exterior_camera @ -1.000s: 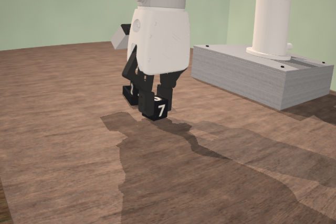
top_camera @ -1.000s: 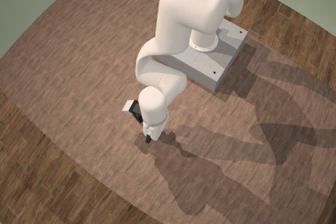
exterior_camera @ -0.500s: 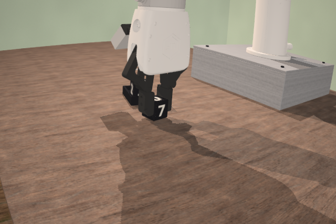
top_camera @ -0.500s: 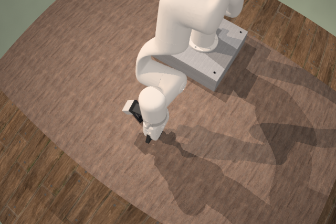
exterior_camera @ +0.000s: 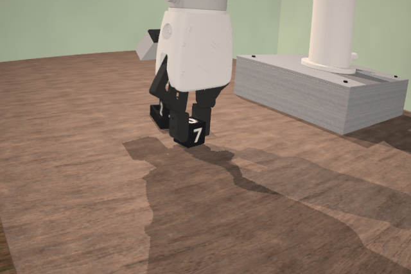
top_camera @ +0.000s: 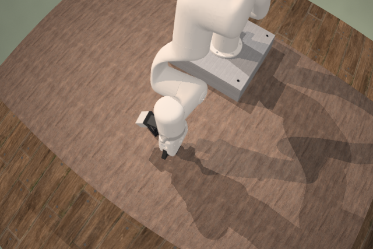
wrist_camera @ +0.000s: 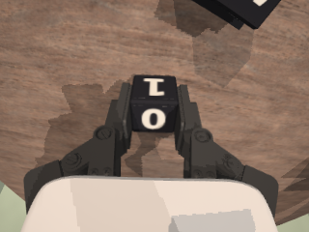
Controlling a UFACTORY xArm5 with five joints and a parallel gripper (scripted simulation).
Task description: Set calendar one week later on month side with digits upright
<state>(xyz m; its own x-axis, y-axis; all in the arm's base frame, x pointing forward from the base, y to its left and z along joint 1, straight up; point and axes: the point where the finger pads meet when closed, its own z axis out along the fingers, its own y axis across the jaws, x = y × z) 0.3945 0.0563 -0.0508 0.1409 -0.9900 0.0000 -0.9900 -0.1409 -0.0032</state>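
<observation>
Standing left to right as seen from the room: item, black tray (exterior_camera: 162, 122) (wrist_camera: 237, 24), at ten o'clock from the jaws, at one o'clock by the wrist view; second cube (exterior_camera: 162, 109) (wrist_camera: 255, 17) in it, digit only partly seen. Item, jaws, part-closed, apparently clamped on the near cube (exterior_camera: 196, 137) (wrist_camera: 169, 92), low at the desk (exterior_camera: 83, 181) (top_camera: 99, 68) outside the tray; contact beneath uncertain. Cube: black, no long axis, white 7, 1 and 0 showing.

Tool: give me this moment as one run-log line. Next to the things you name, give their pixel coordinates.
tool (top_camera: 167, 157) (exterior_camera: 192, 133) (wrist_camera: 154, 98): shut on cube (exterior_camera: 196, 137) (wrist_camera: 154, 102) | cube: outside tray (exterior_camera: 159, 120) (wrist_camera: 217, 13) | release: not done
</observation>
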